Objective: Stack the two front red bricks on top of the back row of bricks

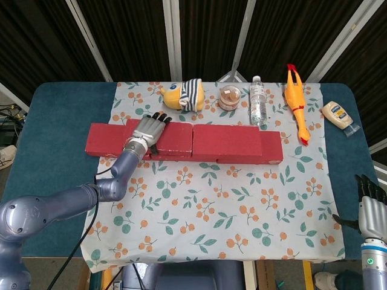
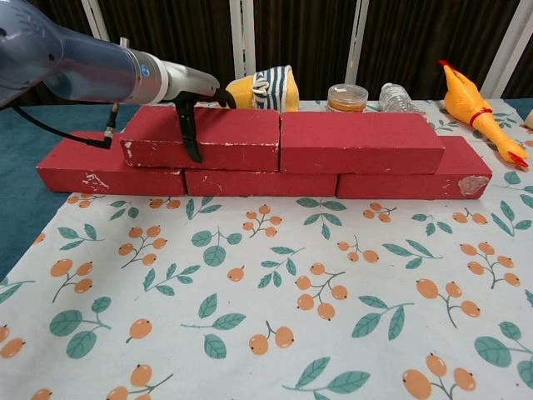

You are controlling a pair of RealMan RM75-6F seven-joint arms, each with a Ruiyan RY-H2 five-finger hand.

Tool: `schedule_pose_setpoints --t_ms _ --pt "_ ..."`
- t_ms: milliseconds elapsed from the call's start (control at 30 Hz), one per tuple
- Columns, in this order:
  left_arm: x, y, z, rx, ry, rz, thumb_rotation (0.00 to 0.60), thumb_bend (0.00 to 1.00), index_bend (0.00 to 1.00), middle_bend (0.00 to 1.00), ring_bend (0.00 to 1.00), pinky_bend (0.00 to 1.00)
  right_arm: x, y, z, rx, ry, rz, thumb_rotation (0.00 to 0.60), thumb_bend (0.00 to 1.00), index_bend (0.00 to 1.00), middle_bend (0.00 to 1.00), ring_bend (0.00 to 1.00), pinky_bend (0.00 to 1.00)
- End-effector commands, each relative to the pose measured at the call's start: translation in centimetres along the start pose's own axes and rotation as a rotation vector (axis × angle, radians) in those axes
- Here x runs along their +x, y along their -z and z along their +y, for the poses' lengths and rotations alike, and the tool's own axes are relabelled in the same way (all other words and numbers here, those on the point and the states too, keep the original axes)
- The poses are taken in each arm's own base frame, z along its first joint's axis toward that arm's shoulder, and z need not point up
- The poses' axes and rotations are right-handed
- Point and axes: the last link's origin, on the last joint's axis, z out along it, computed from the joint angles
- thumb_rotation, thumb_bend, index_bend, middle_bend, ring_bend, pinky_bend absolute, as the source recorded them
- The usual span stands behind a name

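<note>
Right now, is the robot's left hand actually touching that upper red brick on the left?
Touching. The chest view shows the left hand gripping the upper left brick, a dark finger pressed down its front face; the head view shows the fingers lying across its top.

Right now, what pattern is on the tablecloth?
Orange berries and green leaves on white tablecloth; clearest in chest view.

Place: I take this for a staged robot test area, not a home.
Backdrop: black curtain panels [image 1: 127, 36] on metal poles [image 1: 174, 36] close off the rear.
Counter: blue counter [image 1: 54, 121] under a floral cloth [image 1: 230, 211].
Props: rubber chicken [image 1: 296, 96], water bottle [image 1: 258, 99], sauce bottle [image 1: 337, 115], striped plush toy [image 1: 181, 95].
</note>
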Motion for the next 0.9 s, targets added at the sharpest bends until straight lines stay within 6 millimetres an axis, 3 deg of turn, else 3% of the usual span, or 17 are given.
schedule_pose_setpoints --t_ms 33,900 --pt "-0.01 0.02 0.09 -0.003 -0.001 0.0 0.6 0.0 0.04 0.0 0.0 0.17 0.01 0.0 0.01 -0.001 0.001 0.0 0.6 0.11 0.0 0.0 0.0 0.0" --pt "-0.06 0.06 0.62 0.007 0.009 -0.015 0.6 0.0 0.04 0.0 0.0 0.15 0.02 -0.01 0.05 -0.013 0.003 0.002 0.6 0.11 0.0 0.0 0.0 0.0"
